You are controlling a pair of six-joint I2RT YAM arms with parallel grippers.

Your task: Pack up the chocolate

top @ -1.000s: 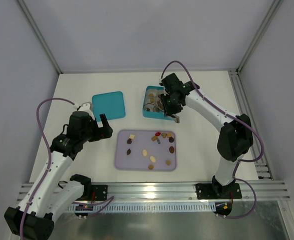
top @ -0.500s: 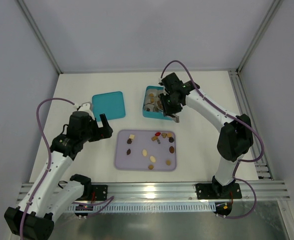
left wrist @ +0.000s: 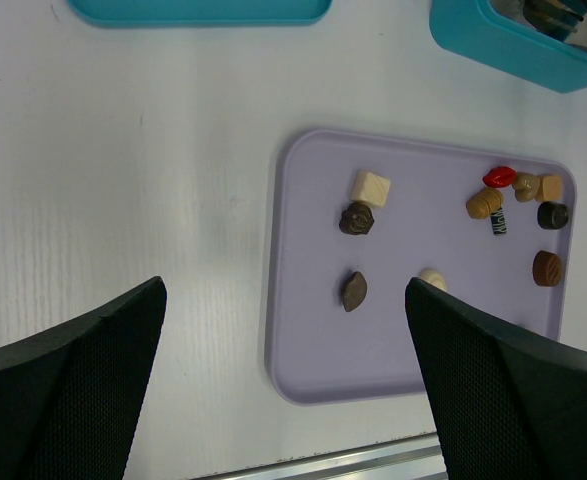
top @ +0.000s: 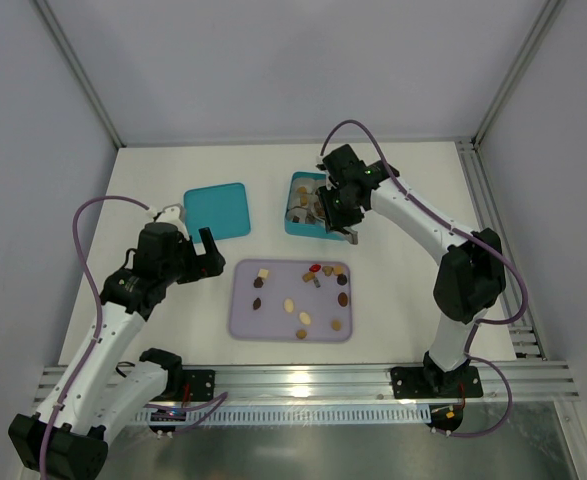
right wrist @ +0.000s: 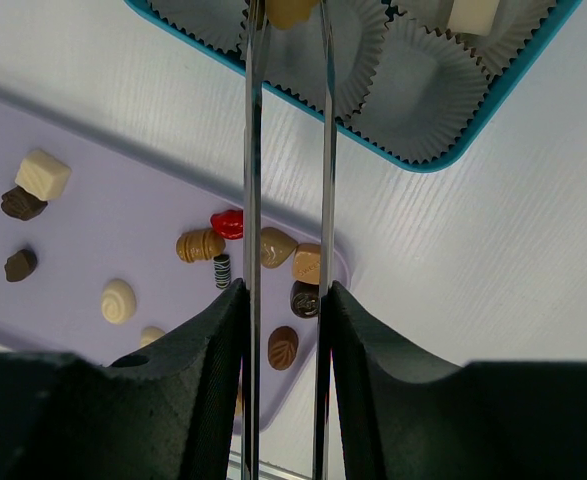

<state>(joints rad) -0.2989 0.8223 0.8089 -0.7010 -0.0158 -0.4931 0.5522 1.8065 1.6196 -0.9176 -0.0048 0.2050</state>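
One tan chocolate (right wrist: 291, 10) is pinched in the right pincer (right wrist: 286, 18), over a paper cup (right wrist: 295, 70) of the teal box (right wrist: 443, 165). Other chocolates (top: 289, 305) lie loose on the lavender tray (top: 273, 325). A teal lid (top: 217, 211) lies flat on the surface (top: 403, 290). The left pincer (left wrist: 285, 300) gapes wide and empty, high above the tray's left side. The right arm is stretched out over the box.

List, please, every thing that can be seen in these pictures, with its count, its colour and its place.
flat rectangular plastic tray: one, lavender, middle of the table, between the arms.
loose bite-size chocolates: about fourteen, dark brown, tan, cream and one red, on the tray.
open plastic box: one, teal, behind the tray.
pleated paper cups: several, grey-white, inside the box, a few filled.
flat plastic lid: one, teal, left of the box.
table: one, white.
left gripper: black, open, above the tray's left side.
right gripper: thin metal fingers shut on one tan chocolate, over the box.
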